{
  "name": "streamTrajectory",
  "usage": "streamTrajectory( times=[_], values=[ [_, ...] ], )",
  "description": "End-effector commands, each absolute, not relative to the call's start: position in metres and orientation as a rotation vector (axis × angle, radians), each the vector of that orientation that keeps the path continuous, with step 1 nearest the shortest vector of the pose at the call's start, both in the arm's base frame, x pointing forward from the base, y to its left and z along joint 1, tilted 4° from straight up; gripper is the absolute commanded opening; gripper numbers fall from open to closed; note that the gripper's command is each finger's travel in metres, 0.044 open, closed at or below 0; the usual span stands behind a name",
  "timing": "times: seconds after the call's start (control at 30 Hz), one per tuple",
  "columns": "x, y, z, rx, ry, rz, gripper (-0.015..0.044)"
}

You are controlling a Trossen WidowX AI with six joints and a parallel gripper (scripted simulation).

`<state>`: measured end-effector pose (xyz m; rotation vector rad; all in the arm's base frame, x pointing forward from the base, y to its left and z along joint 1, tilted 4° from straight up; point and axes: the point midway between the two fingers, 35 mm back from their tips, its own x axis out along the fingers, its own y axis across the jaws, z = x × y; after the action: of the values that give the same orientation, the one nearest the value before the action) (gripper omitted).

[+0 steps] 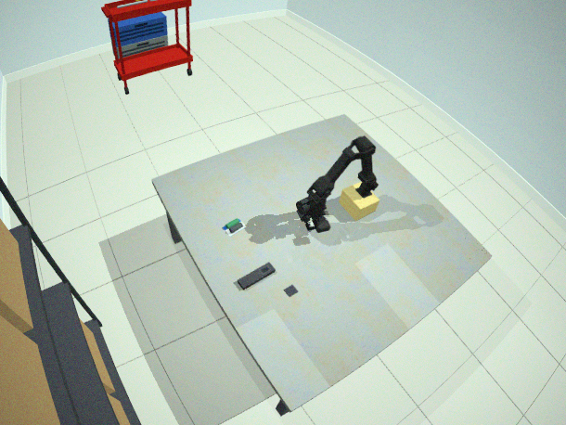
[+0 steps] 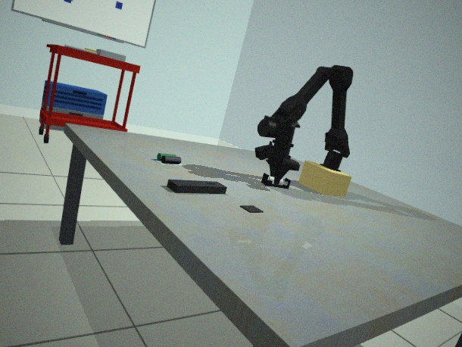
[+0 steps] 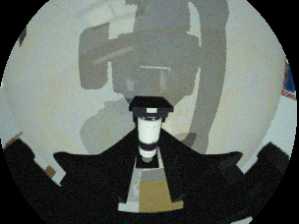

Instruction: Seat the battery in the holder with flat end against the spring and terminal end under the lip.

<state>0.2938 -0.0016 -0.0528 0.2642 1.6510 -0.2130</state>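
Two fingers clamped on white battery (image 3: 149, 132), its lower end hidden; holder (image 1: 233, 226) right at the gripper, its black ends in view.

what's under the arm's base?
The black arm's base stands on a tan block resting on the grey table. The block's underside and any fixing beneath are covered.

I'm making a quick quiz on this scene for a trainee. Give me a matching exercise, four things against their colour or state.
Things:
1. battery
2. cart
3. arm's base block
4. flat slab

States:
A. red, on the floor by the wall
B. tan, under the arm
C. white, held in the gripper
D. black, lying on the table

Pairs: 1-C, 2-A, 3-B, 4-D
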Motion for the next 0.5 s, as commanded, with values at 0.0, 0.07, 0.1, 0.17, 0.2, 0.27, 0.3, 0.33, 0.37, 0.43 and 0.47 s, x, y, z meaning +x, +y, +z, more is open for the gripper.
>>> streamTrajectory(
  times=[0.0,0.07,0.1,0.17,0.2,0.27,0.3,0.33,0.37,0.43,0.47],
  values=[
    [0.294,-0.002,-0.053,0.261,1.652,-0.209,0.0106],
    [0.294,-0.002,-0.053,0.261,1.652,-0.209,0.0158],
    [0.294,-0.002,-0.053,0.261,1.652,-0.209,0.0182],
    [0.294,-0.002,-0.053,0.261,1.652,-0.209,0.0182],
    [0.295,-0.002,-0.052,0.262,1.652,-0.209,0.0182],
    [0.295,-0.002,-0.049,0.262,1.652,-0.21,0.0182],
    [0.295,-0.002,-0.047,0.263,1.652,-0.21,0.0182],
    [0.295,-0.002,-0.046,0.263,1.652,-0.211,0.0182],
    [0.295,-0.002,-0.044,0.264,1.652,-0.212,0.0182],
    [0.295,-0.002,-0.04,0.265,1.652,-0.213,0.0182],
    [0.295,-0.002,-0.038,0.265,1.652,-0.213,0.0182]
  ],
)
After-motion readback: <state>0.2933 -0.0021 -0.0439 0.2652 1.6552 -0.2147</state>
